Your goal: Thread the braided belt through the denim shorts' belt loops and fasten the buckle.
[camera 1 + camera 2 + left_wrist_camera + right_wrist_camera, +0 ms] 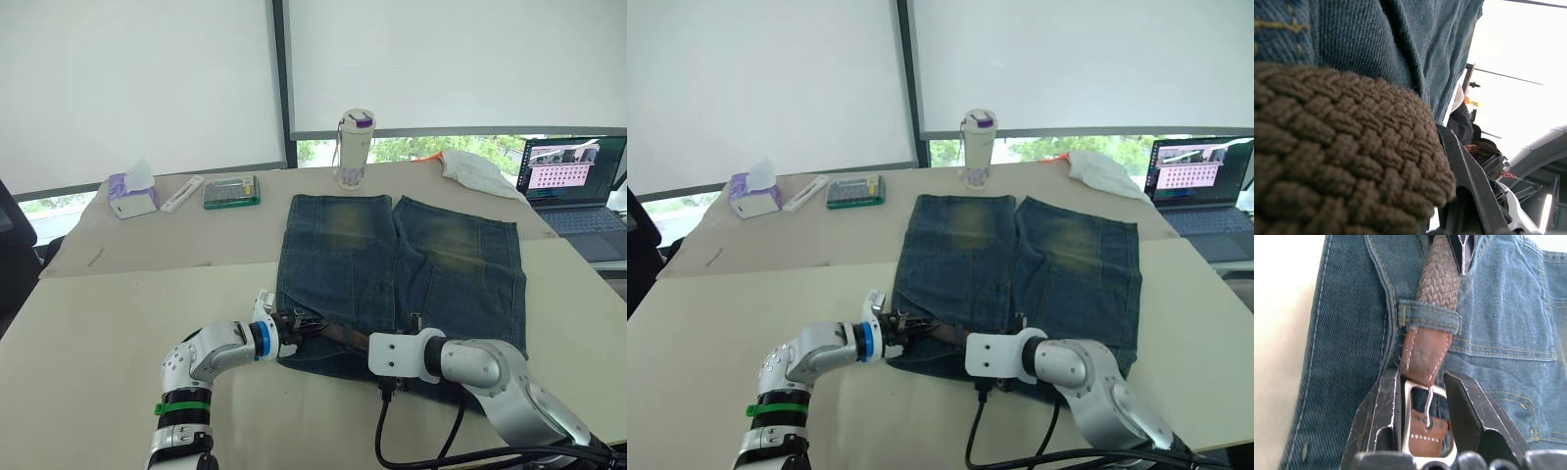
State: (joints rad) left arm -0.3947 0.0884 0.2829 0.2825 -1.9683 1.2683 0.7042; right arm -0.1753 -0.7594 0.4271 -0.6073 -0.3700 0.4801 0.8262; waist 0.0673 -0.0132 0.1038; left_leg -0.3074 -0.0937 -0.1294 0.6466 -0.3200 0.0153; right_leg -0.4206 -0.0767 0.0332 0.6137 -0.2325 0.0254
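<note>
The denim shorts (392, 255) lie flat on the table with the waistband nearest me. The braided belt (333, 334) runs along that waistband between my two grippers. My left gripper (294, 326) is shut on the woven strap, which lies against its finger (1469, 186) in the left wrist view. The strap passes under a belt loop (1427, 316), and its reddish-brown leather tip (1425, 355) reaches the top bar of the buckle (1428, 404). My right gripper (1422, 379) is part open around the silver buckle, one black finger on each side.
A bottle with a purple lid (356, 135) stands behind the shorts. A tissue box (131, 196), a white stick (182, 194) and a green box (231, 191) sit at the back left. A laptop (578, 181) and white cloth (477, 168) are back right. Black cables (421, 441) hang under my right arm.
</note>
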